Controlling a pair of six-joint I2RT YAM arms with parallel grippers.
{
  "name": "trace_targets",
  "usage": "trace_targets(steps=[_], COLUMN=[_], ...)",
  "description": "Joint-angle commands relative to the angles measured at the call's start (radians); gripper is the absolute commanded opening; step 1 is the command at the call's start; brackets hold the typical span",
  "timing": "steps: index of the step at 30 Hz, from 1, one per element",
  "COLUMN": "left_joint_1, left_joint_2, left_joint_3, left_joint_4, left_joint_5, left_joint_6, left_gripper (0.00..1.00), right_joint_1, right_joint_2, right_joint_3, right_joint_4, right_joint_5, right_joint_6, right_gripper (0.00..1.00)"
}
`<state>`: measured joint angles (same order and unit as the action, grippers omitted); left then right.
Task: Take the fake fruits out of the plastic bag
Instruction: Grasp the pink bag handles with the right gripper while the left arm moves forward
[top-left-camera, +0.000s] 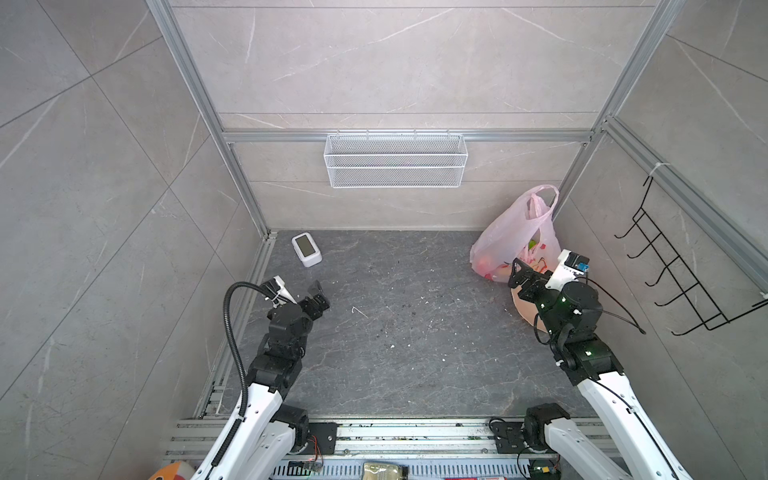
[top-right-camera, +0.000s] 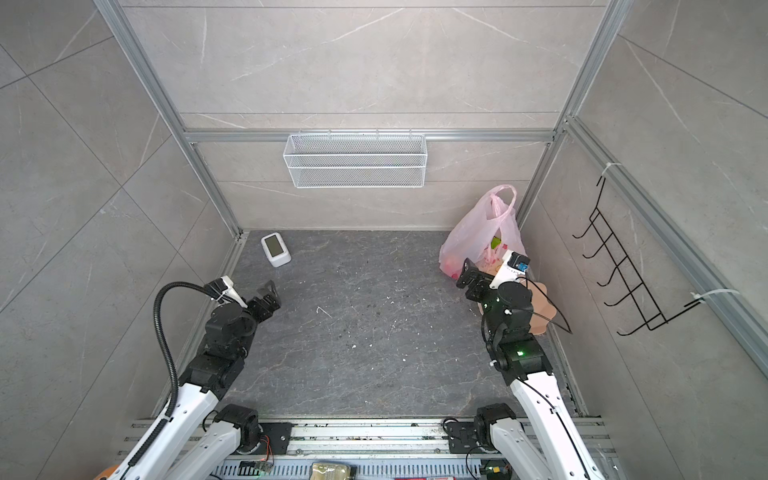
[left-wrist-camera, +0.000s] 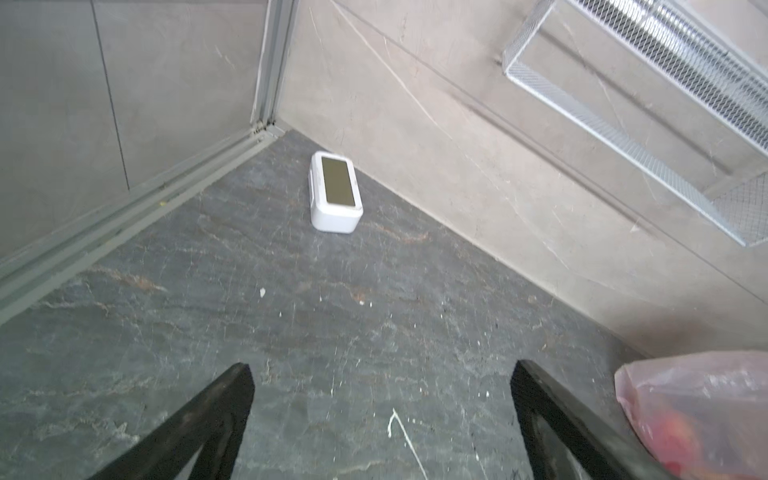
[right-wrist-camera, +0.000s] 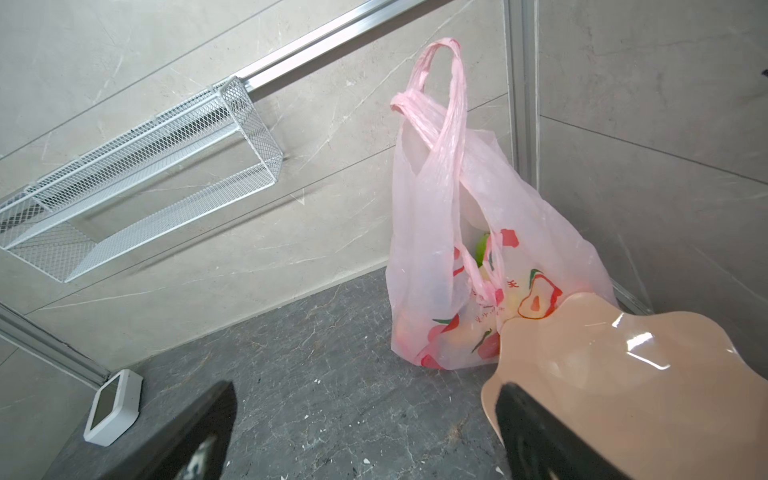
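Note:
The pink plastic bag (top-left-camera: 509, 237) (top-right-camera: 471, 237) (right-wrist-camera: 432, 232) stands upright in the back right corner, its two handles leaning on the wall. Through the film I see the fake fruits: a green piece (right-wrist-camera: 482, 249) (top-left-camera: 532, 245) and reddish-orange shapes (top-left-camera: 484, 264) low down. The rest are hidden. My right gripper (top-left-camera: 516, 274) (top-right-camera: 464, 275) (right-wrist-camera: 365, 387) is open, just in front of the bag and apart from it. My left gripper (top-left-camera: 319, 296) (top-right-camera: 269, 294) (left-wrist-camera: 382, 368) hangs open over bare floor at the left. An edge of the bag (left-wrist-camera: 702, 411) shows in the left wrist view.
A peach scalloped plate (top-left-camera: 524, 308) (top-right-camera: 540, 305) (right-wrist-camera: 623, 374) lies under the right arm, touching the bag's base. A white clock-like box (top-left-camera: 306, 249) (left-wrist-camera: 336, 191) sits at the back left. A white wire basket (top-left-camera: 395, 160) hangs on the back wall, a black hook rack (top-left-camera: 681, 270) on the right wall.

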<state>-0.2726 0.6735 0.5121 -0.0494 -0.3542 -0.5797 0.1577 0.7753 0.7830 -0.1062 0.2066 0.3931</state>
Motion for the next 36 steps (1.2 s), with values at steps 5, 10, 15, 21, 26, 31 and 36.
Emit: trace_targets(steps=[5,10,15,21,26,31,36], left_joint_1=[-0.030,-0.106,-0.109,-0.113,-0.113,-0.113,-0.112], left_joint_2=[0.077,0.153,0.179,0.173,0.191,0.194,0.214], left_joint_3=[-0.011,0.008,-0.029,-0.038,-0.034,-0.042,-0.037], left_joint_4=[0.031,0.063,0.103,0.108,0.112,0.126,0.131], left_joint_5=[0.174,0.158,0.168,0.171,0.188,0.203,0.208], left_joint_6=[0.044,0.132,0.176,0.165,0.157,0.147,0.147], left_gripper=[1.00,1.00,1.00,1.00,1.00,1.00,1.00], right_joint_1=[0.051,0.112,0.077,0.086,0.085,0.076,0.031], right_joint_2=[0.104,0.258,0.484,0.703,0.780,0.791,0.835], right_joint_3=[0.099,0.237,0.427,0.643,0.639,0.529,0.481], right_joint_4=[-0.113,-0.148,-0.193,-0.254,-0.146,0.045,0.132], right_joint_5=[0.094,0.288,0.393,0.635,0.682,0.687,0.673], right_joint_6=[-0.036,-0.078,-0.062,-0.042,-0.067,-0.119,-0.089], right_gripper=[0.96,0.98,0.99,1.00,1.00,1.00,1.00])
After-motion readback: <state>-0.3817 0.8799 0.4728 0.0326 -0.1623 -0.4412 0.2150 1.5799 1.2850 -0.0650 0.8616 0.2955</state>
